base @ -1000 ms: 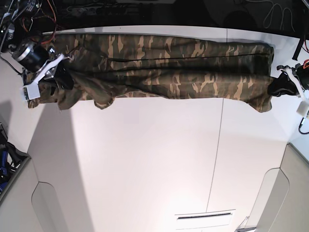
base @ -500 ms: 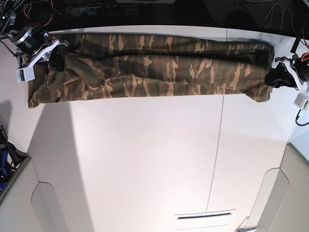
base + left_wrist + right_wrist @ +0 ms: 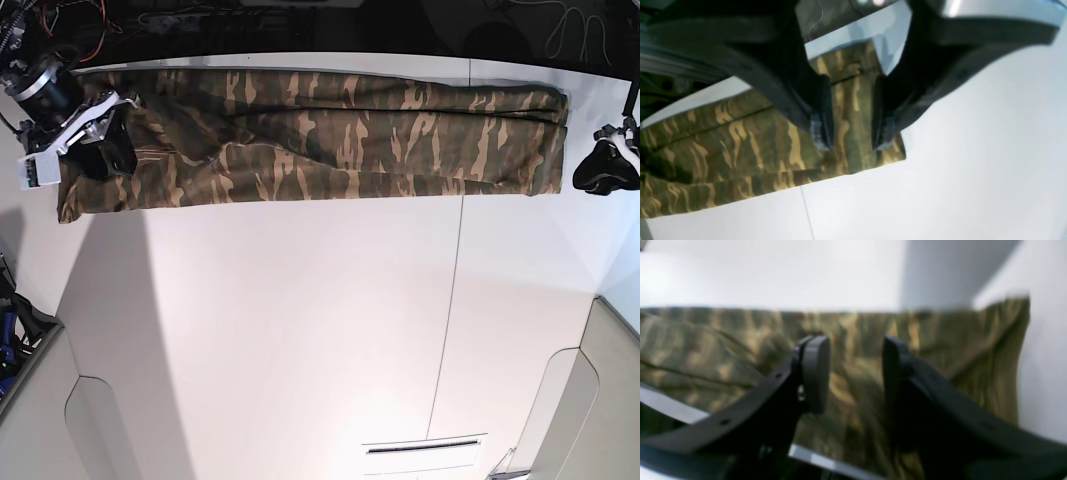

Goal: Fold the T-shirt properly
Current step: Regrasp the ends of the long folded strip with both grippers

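The camouflage T-shirt [image 3: 330,135] lies as a long flat band along the far side of the white table [image 3: 300,330]. My right gripper [image 3: 112,155] hovers over the shirt's left end; in the right wrist view the right gripper [image 3: 853,373] is open, with only cloth [image 3: 973,350] lying below the gap. My left gripper [image 3: 588,170] sits just off the shirt's right end. In the left wrist view the left gripper [image 3: 851,136] is open above the shirt's corner [image 3: 773,146], gripping nothing.
A dark strip with cables [image 3: 300,25] runs beyond the table's far edge. A seam [image 3: 455,320] crosses the tabletop. A slot [image 3: 425,447] sits near the front edge. Grey panels [image 3: 40,420] flank both lower corners.
Both grippers have opened and let go of the shirt. The cloth has settled flat, its near edge now straighter. The left gripper has drawn away to the right of the shirt's end.
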Available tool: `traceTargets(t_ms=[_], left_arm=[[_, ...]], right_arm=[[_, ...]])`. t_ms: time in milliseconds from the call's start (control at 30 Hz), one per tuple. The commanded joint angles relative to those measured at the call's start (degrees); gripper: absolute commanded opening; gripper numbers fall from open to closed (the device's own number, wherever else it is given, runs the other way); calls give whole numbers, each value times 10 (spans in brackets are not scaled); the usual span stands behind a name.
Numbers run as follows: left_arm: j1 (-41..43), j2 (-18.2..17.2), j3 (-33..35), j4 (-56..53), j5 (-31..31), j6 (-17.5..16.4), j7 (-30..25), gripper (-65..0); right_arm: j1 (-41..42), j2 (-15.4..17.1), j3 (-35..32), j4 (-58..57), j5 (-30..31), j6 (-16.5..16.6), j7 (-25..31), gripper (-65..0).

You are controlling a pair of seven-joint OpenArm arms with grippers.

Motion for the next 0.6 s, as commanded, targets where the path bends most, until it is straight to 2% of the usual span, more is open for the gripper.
traceTargets(t_ms=[0, 100, 167, 233, 333, 467, 567], left_arm=[[1, -13, -9, 7, -14, -3, -8, -419], [12, -10, -9, 7, -14, -3, -11, -338], [20, 2, -9, 6, -14, -3, -15, -296], [23, 22, -9, 4, -13, -3, -17, -293], [23, 50, -9, -6, 7, -3, -35, -293], [23, 63, -9, -46, 14, -3, -57, -292], [22, 64, -9, -81, 14, -3, -71, -238]], right_arm=[[0, 1, 3, 18, 14, 2, 12, -394], [9, -23, 3, 25, 12, 2, 17, -462], [12, -42, 3, 13, 6, 2, 19, -551], [11, -54, 2, -10, 1, 9, 22, -650], [11, -57, 2, -70, -25, 19, 45, -650], [11, -50, 2, -165, -74, 18, 105, -650], [14, -27, 2, -226, -73, 16, 134, -650]])
